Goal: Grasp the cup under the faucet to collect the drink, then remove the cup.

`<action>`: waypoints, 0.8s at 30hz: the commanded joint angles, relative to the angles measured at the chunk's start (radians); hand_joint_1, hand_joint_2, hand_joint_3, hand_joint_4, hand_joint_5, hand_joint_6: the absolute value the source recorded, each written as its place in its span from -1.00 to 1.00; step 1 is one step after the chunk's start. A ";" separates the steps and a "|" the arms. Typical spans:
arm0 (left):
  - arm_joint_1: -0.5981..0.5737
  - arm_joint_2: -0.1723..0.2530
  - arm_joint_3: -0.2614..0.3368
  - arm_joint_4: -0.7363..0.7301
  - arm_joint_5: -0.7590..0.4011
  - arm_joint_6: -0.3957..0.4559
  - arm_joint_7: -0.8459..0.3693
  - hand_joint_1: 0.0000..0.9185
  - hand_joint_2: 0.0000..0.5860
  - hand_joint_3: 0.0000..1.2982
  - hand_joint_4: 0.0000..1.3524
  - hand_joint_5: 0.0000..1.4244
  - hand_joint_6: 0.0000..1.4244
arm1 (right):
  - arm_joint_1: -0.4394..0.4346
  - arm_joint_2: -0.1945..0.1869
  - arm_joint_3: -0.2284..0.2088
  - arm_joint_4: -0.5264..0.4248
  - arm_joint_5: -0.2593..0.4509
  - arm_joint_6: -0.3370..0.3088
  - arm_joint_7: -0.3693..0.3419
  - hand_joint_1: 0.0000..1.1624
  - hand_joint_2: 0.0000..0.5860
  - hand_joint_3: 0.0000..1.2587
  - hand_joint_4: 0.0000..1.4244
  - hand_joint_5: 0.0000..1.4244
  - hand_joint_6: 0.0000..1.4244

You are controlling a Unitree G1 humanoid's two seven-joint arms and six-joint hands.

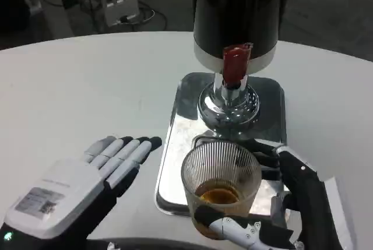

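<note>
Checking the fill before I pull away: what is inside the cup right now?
The ribbed clear cup holds a shallow pool of amber drink at the bottom; most of it is unfilled. The right hand wraps its lower wall, covering part of the base.

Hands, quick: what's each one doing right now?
Left hand: open, holding nothing, fingers straight, over the table.
Right hand: gripping the ribbed glass cup, which has some amber drink in it.
</note>
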 commanded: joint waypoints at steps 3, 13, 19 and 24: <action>0.034 0.006 -0.026 -0.035 0.049 0.004 0.000 -1.00 -0.82 -1.00 -1.00 -1.00 -1.00 | 0.004 0.020 -0.026 -0.055 0.022 0.015 0.047 0.59 -0.76 0.38 0.42 0.73 1.00; 0.034 0.006 -0.054 -0.069 0.076 0.045 -0.012 -1.00 -0.81 -1.00 -1.00 -1.00 -1.00 | -0.005 0.026 -0.069 -0.069 0.030 0.011 0.092 0.59 -0.79 0.38 0.42 0.73 1.00; 0.036 0.005 -0.069 -0.084 0.082 0.066 -0.011 -1.00 -0.78 -1.00 -1.00 -1.00 -1.00 | 0.000 0.028 -0.073 -0.080 0.027 0.008 0.105 0.59 -0.78 0.39 0.42 0.73 1.00; 0.042 0.005 -0.075 -0.092 0.087 0.075 -0.008 -1.00 -0.78 -1.00 -1.00 -1.00 -1.00 | 0.007 0.031 -0.074 -0.096 0.021 0.012 0.109 0.59 -0.78 0.39 0.42 0.73 1.00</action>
